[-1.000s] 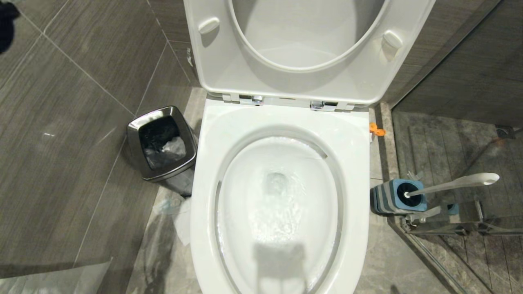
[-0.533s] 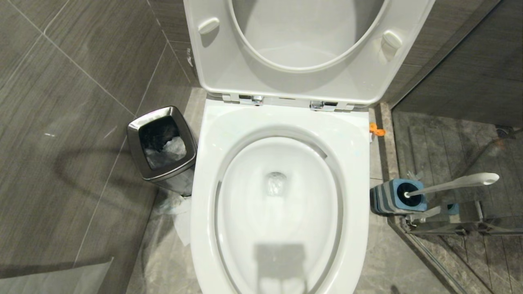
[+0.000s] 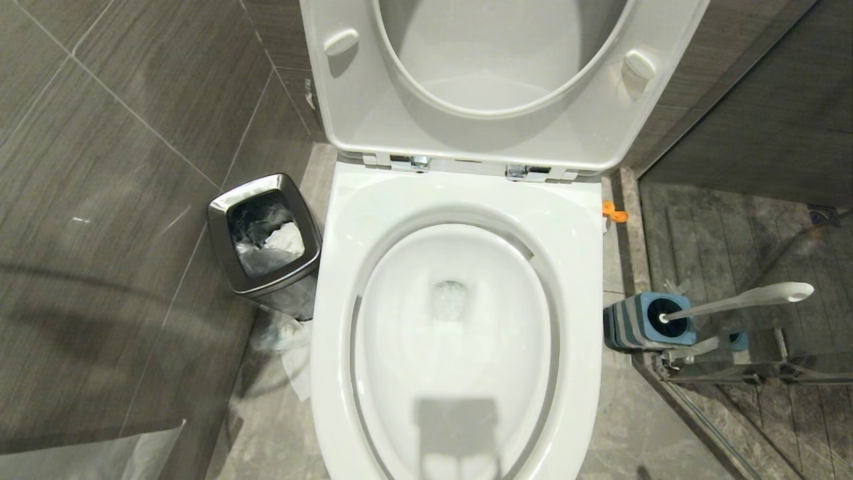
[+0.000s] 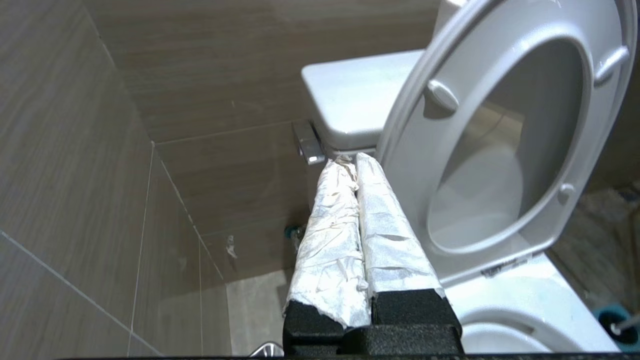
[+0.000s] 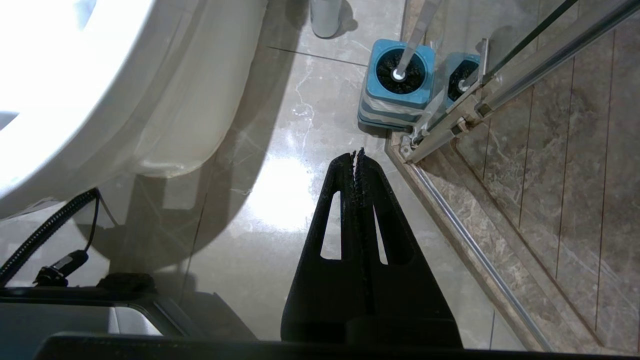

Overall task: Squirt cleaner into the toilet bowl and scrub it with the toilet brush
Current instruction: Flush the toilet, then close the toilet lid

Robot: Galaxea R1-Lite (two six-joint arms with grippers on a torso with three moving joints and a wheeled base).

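Toilet [image 3: 460, 200] open, seat and lid up, water in basin. Steel bin [image 3: 266, 233] just left of it; brush [image 3: 740, 301] in blue holder [image 3: 643, 323] on floor at right. Left hand [image 4: 356, 162] – paper-wrapped fingers pressed together, empty – beside raised seat. Right hand [image 5: 358, 156] closed, empty, above floor near holder.

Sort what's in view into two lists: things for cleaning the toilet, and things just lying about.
For the job:
- toilet bowl, seat and lid up
- toilet brush, standing in its holder on the robot's right
- cleaner bottle: not clearly visible

Just lying about:
- steel bin on the robot's left, with rubbish inside
- crumpled paper on the floor beside it
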